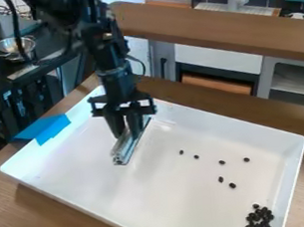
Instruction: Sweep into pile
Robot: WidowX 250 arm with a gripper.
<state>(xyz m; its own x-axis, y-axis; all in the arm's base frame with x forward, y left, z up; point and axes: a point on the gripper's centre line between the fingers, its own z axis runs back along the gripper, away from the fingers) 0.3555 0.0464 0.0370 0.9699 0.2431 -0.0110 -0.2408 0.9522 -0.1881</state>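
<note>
Black robot fingers gripped a silvery bar partway along, left of centre in a white tray. It looked stiff, light, perhaps slippery; a mid-length hold suited it. Hard-looking dark beans lay scattered rightward, beyond them a near-right pile.

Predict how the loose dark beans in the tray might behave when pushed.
The dark beans are likely light, being so small. Their rounded outlines suggest rolling, and the smooth-looking white tray could let them skid.
</note>
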